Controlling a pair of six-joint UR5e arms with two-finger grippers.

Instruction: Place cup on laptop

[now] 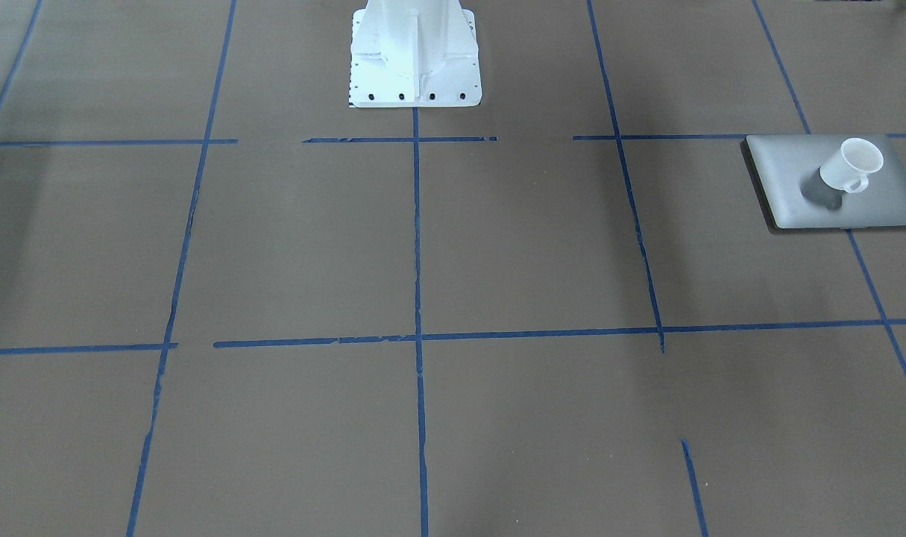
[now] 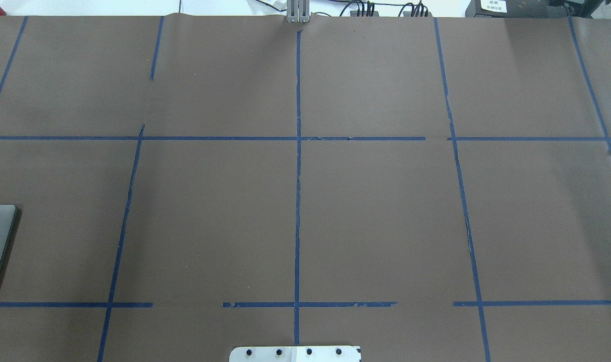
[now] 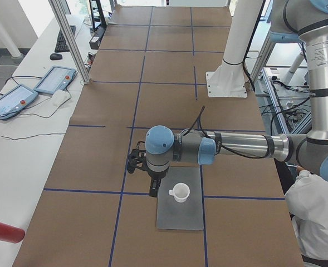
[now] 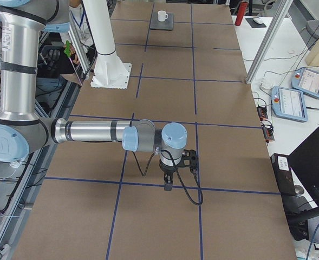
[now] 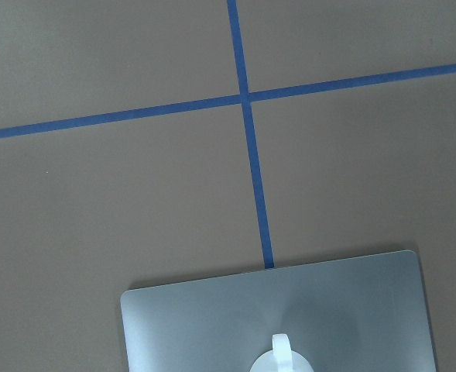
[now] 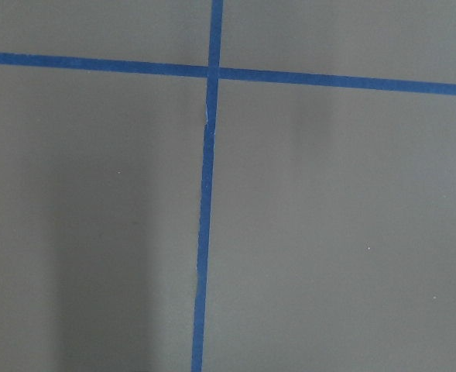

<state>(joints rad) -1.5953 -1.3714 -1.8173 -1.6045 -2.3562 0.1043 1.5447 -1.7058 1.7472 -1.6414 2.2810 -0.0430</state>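
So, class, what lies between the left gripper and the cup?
Between the left gripper and the cup there is only a bare strip of the laptop lid, as the exterior left view shows.

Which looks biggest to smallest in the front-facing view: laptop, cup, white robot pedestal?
1-2. Thin silver-grey rectangular laptop and white metal robot pedestal: look about alike, and the frame crops the pedestal, so unranked.
3. Small white tapered cup, on the laptop: clearly smallest.
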